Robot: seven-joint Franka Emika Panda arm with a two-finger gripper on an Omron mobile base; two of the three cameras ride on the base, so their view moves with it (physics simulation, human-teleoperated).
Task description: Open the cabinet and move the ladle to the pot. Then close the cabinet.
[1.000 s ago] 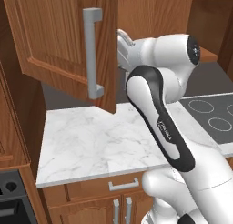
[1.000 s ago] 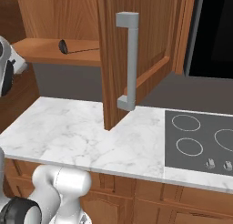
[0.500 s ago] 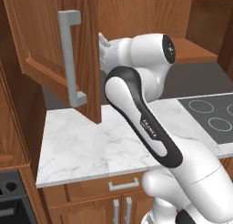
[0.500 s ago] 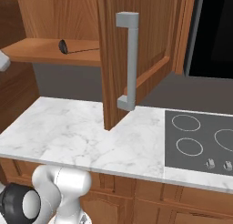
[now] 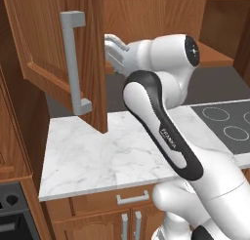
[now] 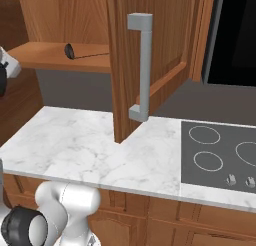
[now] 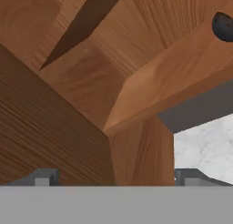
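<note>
The cabinet (image 5: 46, 34) stands with both doors swung out. Its left door shows in the left base view and its right door (image 6: 170, 35) in the right base view, each with a long grey bar handle (image 5: 73, 63). The ladle (image 6: 71, 51) lies on the cabinet shelf, dark bowl to the left and thin handle to the right. Its bowl (image 7: 223, 26) shows at the upper right of the hand view. My gripper (image 5: 112, 50) is up at shelf height, just behind the left door's free edge. In the hand view the gripper (image 7: 116, 178) is open with nothing between its tips. The pot is out of view.
A white marble counter (image 5: 107, 151) runs below the cabinet. A dark cooktop (image 6: 220, 155) with ring burners lies at its right. Low wooden cabinets with short handles (image 5: 132, 199) sit under the counter. The open right door hangs over the counter's middle.
The left door has swung further out to the left, and my hand followed it leftward. Most of this happened in the earlier half second. The right door and ladle have not moved.
</note>
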